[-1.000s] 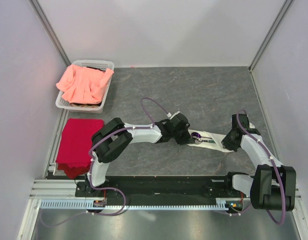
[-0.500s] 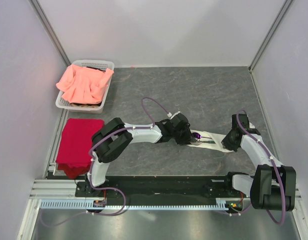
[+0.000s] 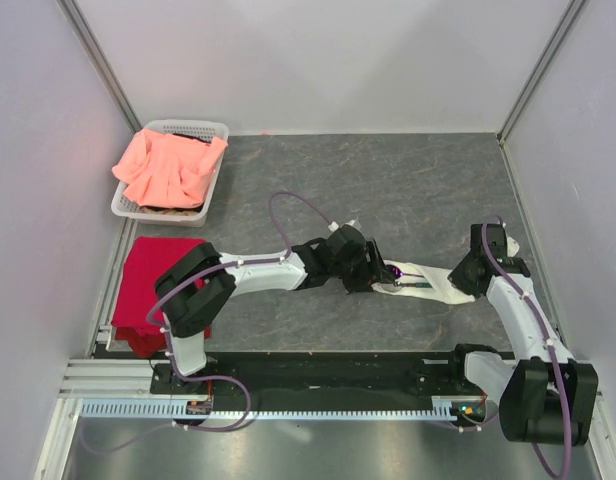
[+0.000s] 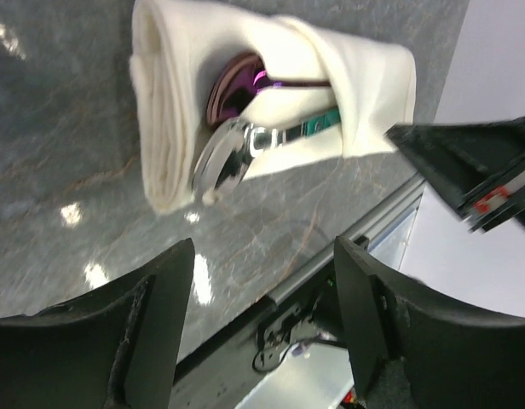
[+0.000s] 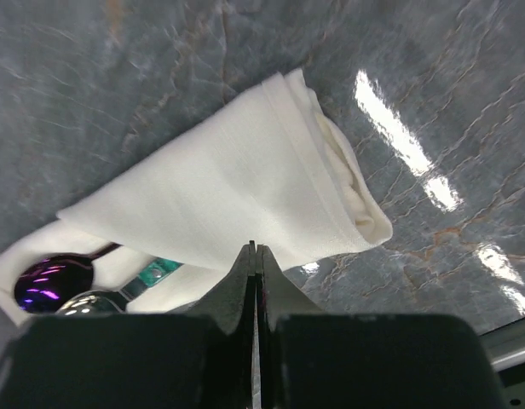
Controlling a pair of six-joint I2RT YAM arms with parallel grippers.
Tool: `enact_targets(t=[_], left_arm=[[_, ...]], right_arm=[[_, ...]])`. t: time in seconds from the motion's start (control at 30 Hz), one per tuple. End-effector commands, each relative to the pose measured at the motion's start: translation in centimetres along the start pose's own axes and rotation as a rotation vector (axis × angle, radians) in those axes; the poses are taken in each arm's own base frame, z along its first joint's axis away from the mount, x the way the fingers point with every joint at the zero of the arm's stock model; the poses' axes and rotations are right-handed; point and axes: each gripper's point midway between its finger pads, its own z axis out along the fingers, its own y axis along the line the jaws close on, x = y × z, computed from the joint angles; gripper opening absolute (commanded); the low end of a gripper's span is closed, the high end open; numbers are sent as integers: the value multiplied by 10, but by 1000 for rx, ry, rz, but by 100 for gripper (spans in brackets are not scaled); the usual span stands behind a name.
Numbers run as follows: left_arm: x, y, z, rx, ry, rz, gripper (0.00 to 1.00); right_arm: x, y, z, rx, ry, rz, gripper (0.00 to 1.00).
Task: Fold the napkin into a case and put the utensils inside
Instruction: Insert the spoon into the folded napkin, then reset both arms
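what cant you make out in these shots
Left wrist view: handle ends of the utensils, hidden inside the case; only spoon bowl, purple head and parts of both handles show.
Top view: basket contents, under the salmon-pink cloth.
Right wrist view: whether the right gripper touches the case; fingers block it.

Black-and-white arms (image 3: 258,268) (purple cables (image 3: 272,212)).

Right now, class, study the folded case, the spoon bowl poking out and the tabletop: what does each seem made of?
Case: soft woven cloth, matte cream; fine weave, rounded folds.
Spoon bowl: probably polished metal, mirror-bright with reflections; chromed plastic possible.
Tabletop: glossy grey veined surface with sharp glare; stone or laminate, cannot tell.
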Motion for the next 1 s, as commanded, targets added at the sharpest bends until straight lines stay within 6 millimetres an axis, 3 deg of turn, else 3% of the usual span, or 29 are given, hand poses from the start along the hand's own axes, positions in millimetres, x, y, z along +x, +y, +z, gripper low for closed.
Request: enact_targets(t=[0.0, 0.1, 0.17, 0.23, 0.3, 0.33, 0.37, 0.43, 0.57, 0.67, 0.73, 0.77, 0.87, 0.97], left_arm=[[5, -20, -32, 87, 3, 59, 74], [5, -30, -51, 130, -4, 102, 75], [7, -31, -63, 155, -12, 153, 77], [3, -46, -88, 220, -47, 210, 77], [4, -40, -101, 238, -75, 280, 77], [0, -51, -123, 284, -112, 313, 77], [1, -41, -127, 274, -128, 354, 77], [-3, -46, -156, 316, -185, 393, 77], [0, -27, -185, 329, -243, 467, 80], [4, -15, -200, 342, -256, 451, 81], [6, -14, -208, 370, -268, 434, 81], [9, -9, -214, 387, -280, 419, 81], [7, -5, -222, 408, -321, 408, 83], [5, -10, -228, 431, -341, 426, 84]], right_arm=[[-40, 9, -35, -16, -131, -11, 0], [-50, 24, -54, -70, -168, -82, 0], [-45, 43, -64, -114, -172, -174, 0], [-49, 61, -78, -156, -213, -236, 0], [-38, 90, -91, -237, -220, -332, 0], [-33, 100, -95, -263, -220, -354, 0], [-19, 116, -102, -322, -204, -414, 2], [-7, 141, -112, -398, -205, -468, 7], [44, 191, -143, -624, -186, -617, 11], [61, 204, -150, -709, -177, -648, 22], [63, 204, -149, -740, -191, -646, 41], [64, 200, -148, -747, -203, -651, 55], [63, 202, -147, -767, -224, -644, 79], [69, 201, -148, -803, -210, -638, 83]])
